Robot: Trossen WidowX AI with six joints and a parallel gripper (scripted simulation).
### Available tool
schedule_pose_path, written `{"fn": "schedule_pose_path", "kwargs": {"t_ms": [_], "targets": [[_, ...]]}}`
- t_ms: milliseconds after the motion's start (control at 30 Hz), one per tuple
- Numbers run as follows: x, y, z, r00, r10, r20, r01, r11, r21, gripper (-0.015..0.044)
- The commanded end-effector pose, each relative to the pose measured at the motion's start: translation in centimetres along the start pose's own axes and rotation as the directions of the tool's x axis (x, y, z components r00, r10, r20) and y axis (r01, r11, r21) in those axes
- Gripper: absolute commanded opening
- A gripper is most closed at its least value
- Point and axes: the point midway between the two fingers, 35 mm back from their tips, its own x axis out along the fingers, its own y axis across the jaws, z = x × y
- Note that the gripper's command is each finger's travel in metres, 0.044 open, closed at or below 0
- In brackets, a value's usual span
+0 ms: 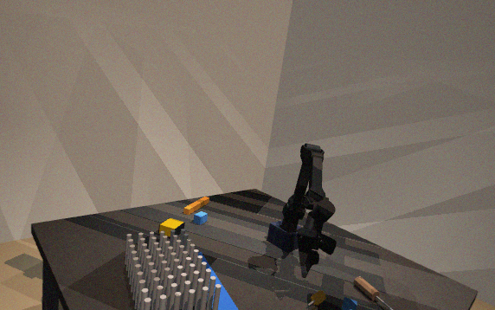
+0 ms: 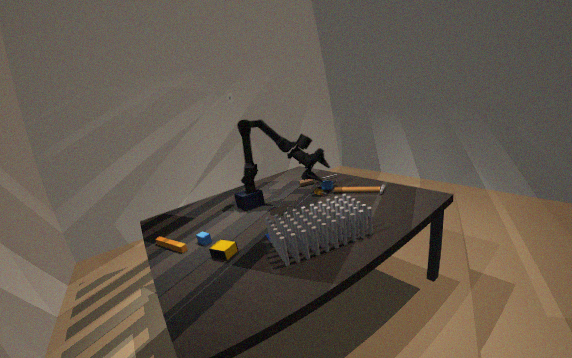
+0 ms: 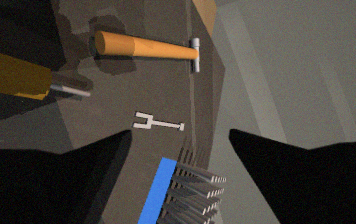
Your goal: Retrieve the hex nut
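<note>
My gripper [image 2: 324,173] [image 3: 182,134] is open and empty, above the table on the tools' side of the spacers. The metal spacers [image 1: 217,296] [image 2: 324,237] stand upright in rows; some show low in the wrist view. The blue taped strip [image 1: 226,300] [image 3: 157,190] runs along their front. A pale forked tool [image 3: 167,123] lies flat between the fingertips' lines of sight, beyond the strip's end. A hammer [image 2: 357,189] [image 3: 160,49] with an orange handle lies farther off. The nut cannot be made out.
A yellow-handled tool [image 1: 318,297] [image 3: 25,75] and a wooden-handled tool [image 1: 366,287] lie near a blue block [image 1: 350,303] [image 2: 327,185]. Past the spacers' other end are a yellow block [image 1: 172,227] [image 2: 223,249], a blue cube [image 1: 200,217] [image 2: 203,238] and an orange bar [image 1: 196,205] [image 2: 171,244].
</note>
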Motion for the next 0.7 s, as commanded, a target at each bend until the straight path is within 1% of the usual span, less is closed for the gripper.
{"fn": "schedule_pose_path", "kwargs": {"t_ms": [0,67,167,267,333,400,500,633,667], "targets": [[-2.6,2.4,6.6,0.989,0.078,0.124,-0.014,0.890,-0.456,0.0440],[-3.7,3.5,8.6,0.981,0.111,0.159,0.006,0.802,-0.597,0.0440],[-5.6,5.3,11.4,0.965,0.161,0.207,0.061,0.631,-0.773,0.0440],[-7.7,7.2,13.9,0.945,0.213,0.250,0.142,0.421,-0.896,0.0440],[-9.3,8.5,15.4,0.929,0.248,0.274,0.206,0.267,-0.941,0.0440],[-10.9,9.9,16.8,0.912,0.283,0.295,0.275,0.108,-0.955,0.0440],[-13.5,12.0,18.4,0.885,0.336,0.321,0.381,-0.129,-0.916,0.0440],[-17.1,14.8,20.1,0.847,0.405,0.345,0.507,-0.417,-0.755,0.0440],[-17.7,15.2,20.3,0.840,0.416,0.347,0.524,-0.459,-0.718,0.0440]]}}
